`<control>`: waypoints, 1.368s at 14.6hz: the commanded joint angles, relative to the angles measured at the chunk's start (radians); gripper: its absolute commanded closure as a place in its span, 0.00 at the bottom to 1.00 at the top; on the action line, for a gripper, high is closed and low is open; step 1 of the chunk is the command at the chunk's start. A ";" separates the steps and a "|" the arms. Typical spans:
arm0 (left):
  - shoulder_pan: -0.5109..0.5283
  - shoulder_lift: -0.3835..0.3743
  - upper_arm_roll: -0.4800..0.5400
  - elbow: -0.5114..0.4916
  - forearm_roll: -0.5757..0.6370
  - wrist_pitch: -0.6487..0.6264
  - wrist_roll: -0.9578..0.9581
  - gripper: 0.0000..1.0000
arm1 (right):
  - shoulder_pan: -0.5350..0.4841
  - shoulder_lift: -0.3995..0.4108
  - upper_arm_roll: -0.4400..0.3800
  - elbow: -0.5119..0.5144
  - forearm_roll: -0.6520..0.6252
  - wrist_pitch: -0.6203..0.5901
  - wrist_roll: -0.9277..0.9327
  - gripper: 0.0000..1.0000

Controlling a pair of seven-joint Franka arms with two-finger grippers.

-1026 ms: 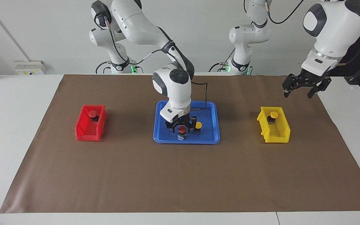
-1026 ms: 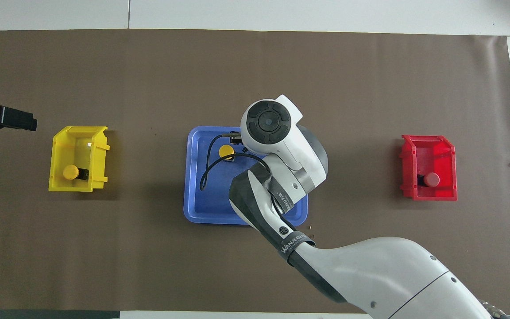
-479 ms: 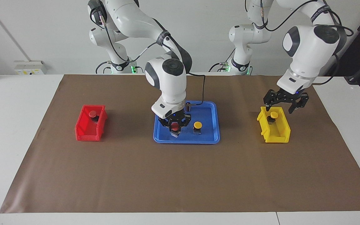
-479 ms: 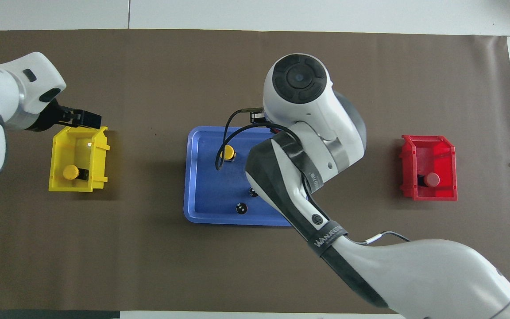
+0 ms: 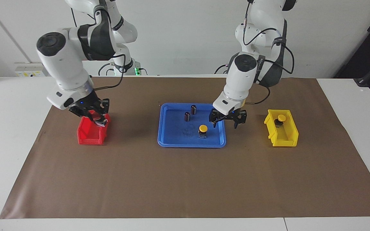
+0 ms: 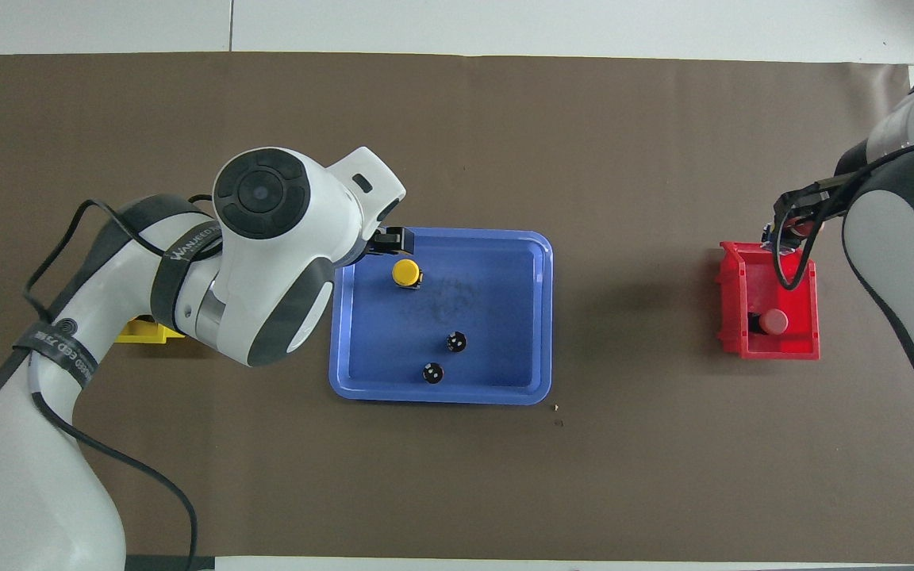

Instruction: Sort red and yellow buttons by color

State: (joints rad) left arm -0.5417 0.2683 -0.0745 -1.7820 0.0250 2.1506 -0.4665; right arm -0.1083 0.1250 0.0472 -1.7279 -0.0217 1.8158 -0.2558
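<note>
My right gripper [image 5: 95,119] is shut on a red button [image 6: 793,229] and holds it over the red bin [image 5: 88,136], at the bin's end farther from the robots. A second red button [image 6: 773,320] lies in that bin [image 6: 806,349]. My left gripper [image 5: 225,123] is open and empty over the blue tray's [image 5: 172,141] edge toward the left arm's end, just beside a yellow button [image 5: 203,128] standing in the tray; that button also shows in the overhead view [image 6: 405,273]. Another yellow button [image 5: 281,118] lies in the yellow bin [image 5: 284,139].
Two small dark cylinders [image 5: 193,109] [image 5: 187,116] stand in the tray, nearer to the robots than the yellow button; they also show in the overhead view [image 6: 456,342] [image 6: 432,372]. In the overhead view the left arm hides most of the yellow bin [image 6: 140,331]. A brown mat [image 5: 185,183] covers the table.
My right gripper lifted the red button out of the tray and carried it over the red bin. My left gripper swung in from the yellow bin to the tray's edge beside the yellow button.
</note>
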 commanded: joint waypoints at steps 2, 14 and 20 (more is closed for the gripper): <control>-0.047 0.049 0.018 0.019 0.027 0.025 -0.055 0.06 | -0.056 -0.076 0.020 -0.230 0.013 0.205 -0.079 0.89; -0.069 0.086 0.018 -0.013 0.027 0.051 -0.100 0.48 | -0.073 -0.087 0.020 -0.490 0.037 0.530 -0.111 0.89; -0.066 0.075 0.024 0.031 0.026 -0.026 -0.139 0.99 | -0.071 -0.067 0.020 -0.492 0.039 0.550 -0.112 0.62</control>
State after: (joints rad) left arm -0.5964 0.3565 -0.0701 -1.7831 0.0263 2.1844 -0.5828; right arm -0.1725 0.0659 0.0603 -2.2071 -0.0037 2.3553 -0.3442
